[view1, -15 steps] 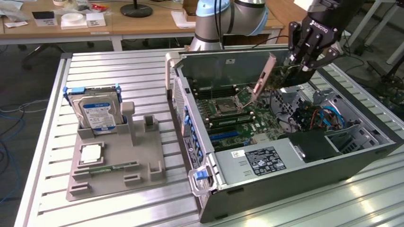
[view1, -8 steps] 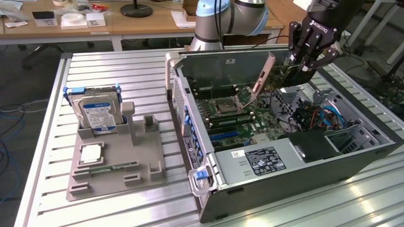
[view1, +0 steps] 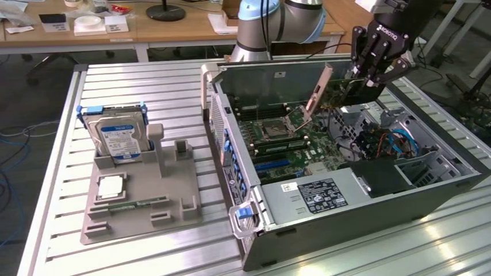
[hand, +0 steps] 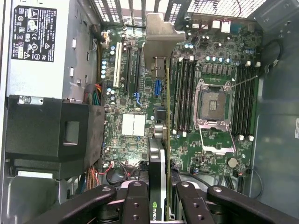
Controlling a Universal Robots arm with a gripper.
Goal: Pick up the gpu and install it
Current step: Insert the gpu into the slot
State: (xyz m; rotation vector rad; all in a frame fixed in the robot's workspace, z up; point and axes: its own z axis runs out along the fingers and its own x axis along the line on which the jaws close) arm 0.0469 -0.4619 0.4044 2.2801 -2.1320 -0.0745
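While the gripper [view1: 367,80] holds the gpu [view1: 337,95], the card hangs over the open computer case [view1: 360,213].
Its fingers are partly closed on the card's top edge. The card hangs straight under them, long side lined up with the slots on the green board [hand: 187,154].

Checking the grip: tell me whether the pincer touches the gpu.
Touching. Wrist view: the pincer clamps the gpu from both sides.

gpu [view1: 337,92] [hand: 158,161]: thin dark card, silvery end bracket, on edge, aloft over motherboard [view1: 295,146].
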